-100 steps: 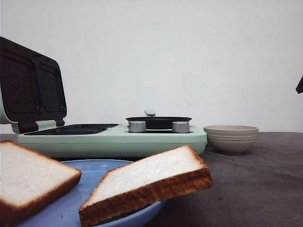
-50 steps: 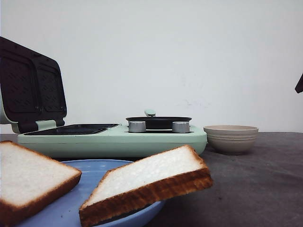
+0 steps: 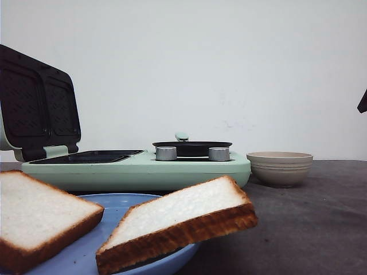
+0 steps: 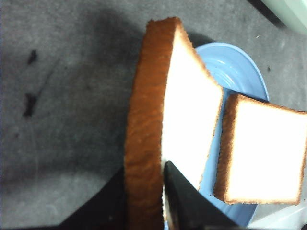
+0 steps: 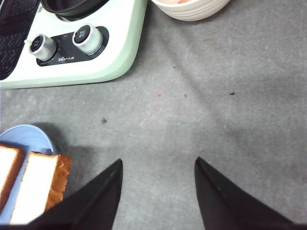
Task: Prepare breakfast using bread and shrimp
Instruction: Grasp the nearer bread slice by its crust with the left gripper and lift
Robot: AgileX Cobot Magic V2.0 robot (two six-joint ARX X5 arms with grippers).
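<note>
bread slice (image 4: 158, 124) pinched at its crust by our left gripper (image 4: 156, 201), near left over blue plate (image 4: 240, 67) | second slice (image 3: 178, 220) overhangs the plate's right rim | right gripper (image 5: 158, 191) open, empty | risk: soft slice sags or tears from the narrow edge grip

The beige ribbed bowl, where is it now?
In the front view the beige ribbed bowl stands on the grey table, at the right, just beside the right end of the mint-green breakfast maker.
</note>
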